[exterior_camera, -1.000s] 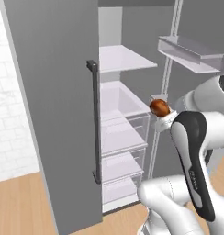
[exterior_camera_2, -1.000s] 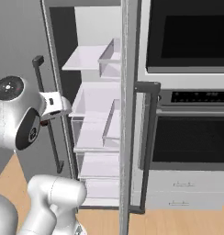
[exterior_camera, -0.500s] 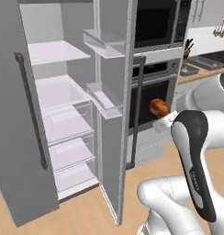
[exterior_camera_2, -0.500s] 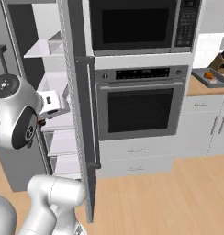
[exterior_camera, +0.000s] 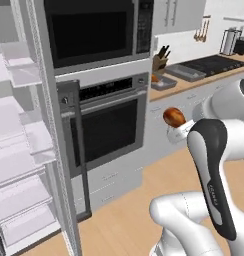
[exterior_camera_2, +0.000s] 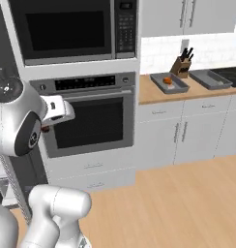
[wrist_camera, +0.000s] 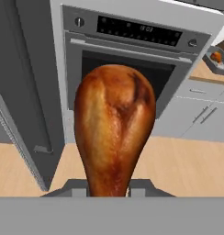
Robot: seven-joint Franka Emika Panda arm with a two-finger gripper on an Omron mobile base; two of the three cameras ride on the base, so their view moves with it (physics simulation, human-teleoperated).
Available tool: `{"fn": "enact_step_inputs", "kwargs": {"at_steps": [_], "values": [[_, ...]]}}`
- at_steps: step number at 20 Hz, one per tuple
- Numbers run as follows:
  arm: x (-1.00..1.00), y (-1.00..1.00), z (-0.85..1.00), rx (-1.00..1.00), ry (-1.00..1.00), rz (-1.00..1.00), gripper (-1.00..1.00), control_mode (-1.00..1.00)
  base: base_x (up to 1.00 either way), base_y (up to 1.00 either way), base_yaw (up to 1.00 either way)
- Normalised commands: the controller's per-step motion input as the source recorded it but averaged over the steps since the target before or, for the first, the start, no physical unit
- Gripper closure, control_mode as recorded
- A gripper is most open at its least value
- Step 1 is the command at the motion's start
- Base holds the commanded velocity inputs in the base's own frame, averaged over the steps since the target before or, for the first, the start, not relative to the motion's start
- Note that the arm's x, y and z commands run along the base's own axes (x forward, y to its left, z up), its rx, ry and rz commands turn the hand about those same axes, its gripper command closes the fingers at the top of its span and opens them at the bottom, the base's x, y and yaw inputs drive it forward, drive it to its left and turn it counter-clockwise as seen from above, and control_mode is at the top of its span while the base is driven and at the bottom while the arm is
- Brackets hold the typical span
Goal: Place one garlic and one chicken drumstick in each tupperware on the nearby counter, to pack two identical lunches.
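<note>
A browned chicken drumstick (exterior_camera: 174, 117) sits at the end of the white arm (exterior_camera: 214, 165), right of centre. Toward two o'clock, the wooden table (exterior_camera: 194, 84) carries two dark-gray tupperware trays: the nearer tupperware (exterior_camera: 163, 82) holds something orange, the farther tupperware (exterior_camera: 186, 72) lies beside the black stovetop (exterior_camera: 218, 64). A knife block (exterior_camera: 161, 59) stands behind them. The open fridge (exterior_camera: 24, 150) is at nine o'clock beside the wall oven (exterior_camera: 110, 120).

Lighting is bright, even and diffuse with no evident source. Shadows are faint and soft. The chicken drumstick (wrist_camera: 114, 128) carries a mild sheen, without harsh glare. Rendered edges look slightly soft and pixelated; no edge distortion.
</note>
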Motion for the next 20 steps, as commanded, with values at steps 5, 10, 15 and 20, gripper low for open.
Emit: {"fn": "enact_step_inputs", "kwargs": {"at_steps": [5, 10, 15, 20], "values": [[0.00, 0.00, 0.00, 0.00, 0.00, 0.00, 1.00, 1.00, 1.00, -1.00, -0.03], [0.00, 0.00, 0.00, 0.00, 0.00, 0.00, 1.00, 1.00, 1.00, -1.00, 0.02], [0.00, 0.00, 0.00, 0.00, 0.00, 0.00, 1.00, 1.00, 1.00, -1.00, 0.07], [0.00, 0.00, 0.00, 0.00, 0.00, 0.00, 1.00, 1.00, 1.00, -1.00, 0.13]]}}
